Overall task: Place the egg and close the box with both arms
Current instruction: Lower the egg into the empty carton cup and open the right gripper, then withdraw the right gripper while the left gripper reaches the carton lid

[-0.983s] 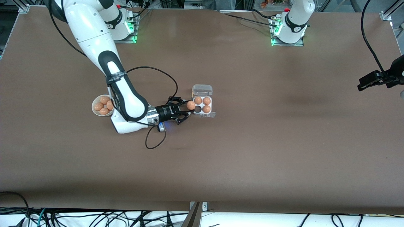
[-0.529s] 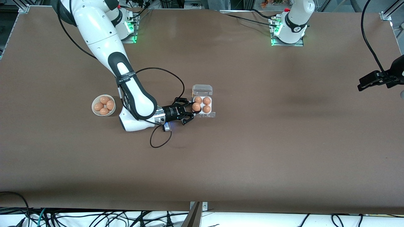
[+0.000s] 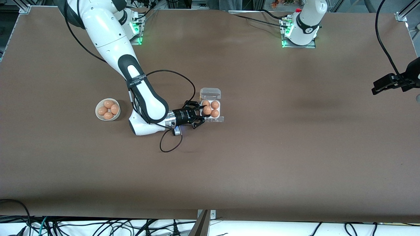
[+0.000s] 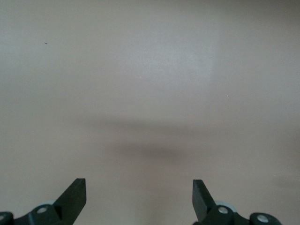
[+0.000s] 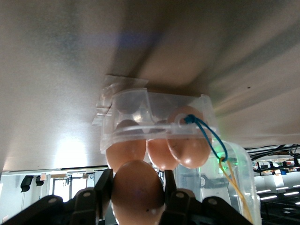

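The right gripper (image 3: 200,114) has its jaws pinching the egg (image 3: 207,110), which sits between the two black fingers (image 5: 101,197) and hangs over the box's (image 3: 219,118) one free cell, the cell nearest the front camera at the right arm's end. In the right wrist view the egg (image 5: 136,192) fills the gap between the jaws, with the three eggs (image 5: 187,140) already in the box just past it. The clear lid (image 3: 210,93) stands open, farther from the front camera than the tray. The bowl (image 3: 98,116) with four eggs rests on the tabletop (image 3: 262,147) toward the right arm's end. The left gripper (image 3: 387,83) waits with jaws spread wide over bare tabletop at the left arm's end, well apart from the box.
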Controlling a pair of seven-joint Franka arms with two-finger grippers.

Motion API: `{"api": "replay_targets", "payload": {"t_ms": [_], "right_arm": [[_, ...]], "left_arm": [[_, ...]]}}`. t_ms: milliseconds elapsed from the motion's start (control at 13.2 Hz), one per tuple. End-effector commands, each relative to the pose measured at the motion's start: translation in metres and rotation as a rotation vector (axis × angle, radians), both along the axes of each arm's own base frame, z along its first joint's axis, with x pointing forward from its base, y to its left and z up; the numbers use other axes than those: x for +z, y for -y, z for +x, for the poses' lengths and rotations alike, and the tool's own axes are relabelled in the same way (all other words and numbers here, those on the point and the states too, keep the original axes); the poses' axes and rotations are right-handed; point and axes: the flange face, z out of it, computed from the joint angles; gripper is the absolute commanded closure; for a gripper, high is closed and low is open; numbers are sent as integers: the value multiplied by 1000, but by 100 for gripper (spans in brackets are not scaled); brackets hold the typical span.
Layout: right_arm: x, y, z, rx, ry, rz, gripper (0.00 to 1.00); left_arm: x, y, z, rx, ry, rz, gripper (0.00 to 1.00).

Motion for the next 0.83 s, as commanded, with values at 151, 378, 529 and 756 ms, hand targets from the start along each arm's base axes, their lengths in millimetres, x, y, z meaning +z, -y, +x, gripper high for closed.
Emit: {"api": "replay_targets", "payload": {"t_ms": [151, 378, 529, 756], "right_arm": [[-5, -19, -4, 10, 10, -7, 61], [-9, -17, -4, 12, 7, -10, 5], [-10, -16, -4, 25, 17, -18, 0], [-8, -11, 1, 29, 28, -27, 0]], "left_arm": [[-15, 45, 5, -79, -57, -21, 5], [-38, 101, 4, -161, -140, -35, 23], [-53, 145, 2, -158, -174, -32, 30], [-70, 209, -8, -139, -209, -26, 33]]}}
